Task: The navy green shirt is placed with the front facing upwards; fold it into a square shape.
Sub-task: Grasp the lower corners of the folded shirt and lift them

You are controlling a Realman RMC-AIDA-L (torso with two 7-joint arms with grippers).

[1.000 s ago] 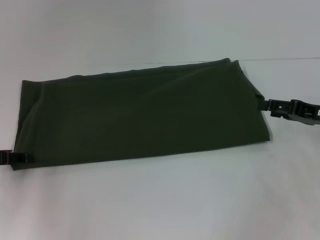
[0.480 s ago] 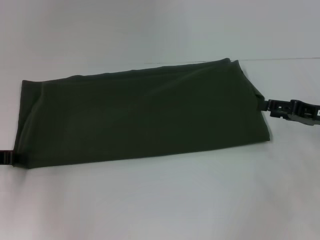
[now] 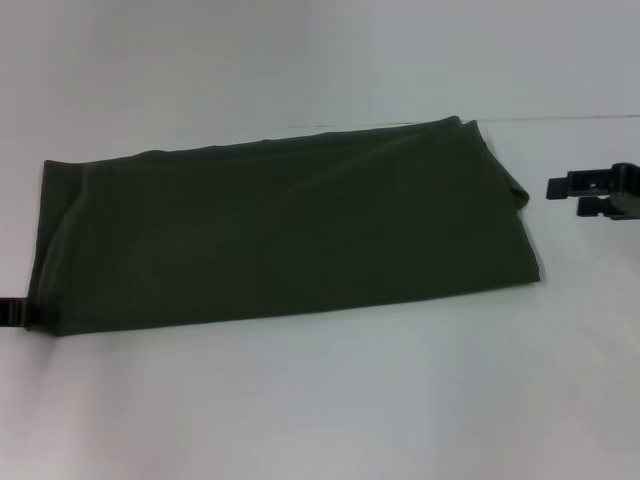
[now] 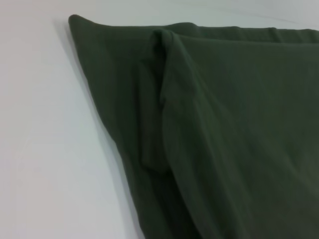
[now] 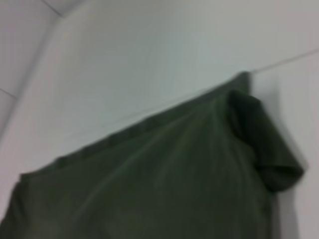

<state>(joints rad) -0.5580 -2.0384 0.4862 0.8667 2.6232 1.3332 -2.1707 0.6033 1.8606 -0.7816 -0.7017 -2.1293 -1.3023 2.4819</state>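
Just off our right gripper (image 3: 562, 197), towards the robot's left, the navy green shirt (image 3: 285, 232) lies flat on the white table (image 3: 320, 400), folded into a long band that runs across the work from one side to the other. We see no lettering and no collar on the upper face, only plain dark olive cloth.

Our right gripper hangs beside the shirt's right-hand end, apart from the cloth with a strip of bare table between them. Its two dark fingers (image 3: 572, 186) point at the fabric, one above the other with a narrow gap between, and they grip nothing. Nearest to it, the shirt's end edge curls up into a small rolled lip; the right wrist view shows that same curl (image 5: 276, 169) standing off the table and casting a shadow.

Our left gripper (image 3: 12, 314) is at the opposite end, right against the near left corner of the shirt. Only a small dark part of it shows at the edge of the head view, so we cannot tell whether its fingers are parted or closed, or whether they grip the cloth. Close before it, the left wrist view shows the shirt (image 4: 209, 129) in layers, an upper layer lying over a lower one with a soft ridge (image 4: 167, 94) where its edge doubles over.
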